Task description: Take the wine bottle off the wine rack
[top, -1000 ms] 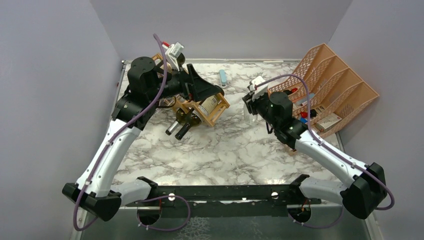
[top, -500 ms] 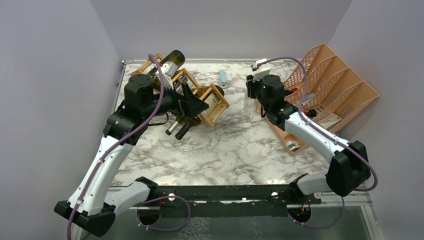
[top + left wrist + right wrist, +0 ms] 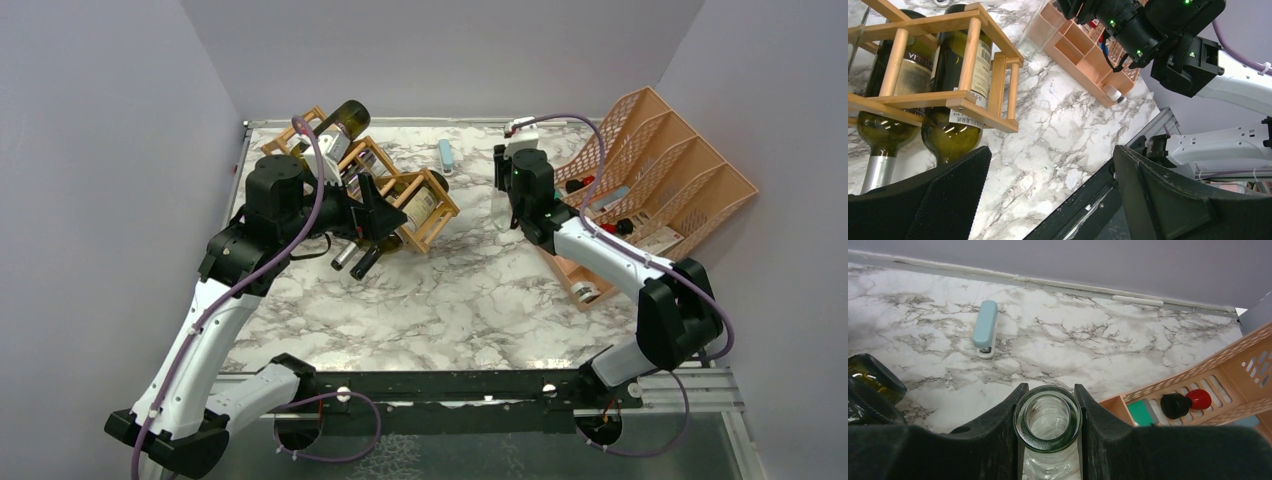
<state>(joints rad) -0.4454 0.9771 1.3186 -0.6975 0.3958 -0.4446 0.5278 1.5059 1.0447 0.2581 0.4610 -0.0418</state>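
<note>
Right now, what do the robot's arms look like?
The left arm and right arm are white tubes with chunky black joints. A purple cable loops along each. The fingers are black and bumpy. Tiny green lights glow on the right one.

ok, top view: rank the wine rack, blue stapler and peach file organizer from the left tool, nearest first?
1. wine rack: right at the open left tool, back left.
2. blue stapler: back centre, near the wall.
3. peach file organizer: far right side.
</note>
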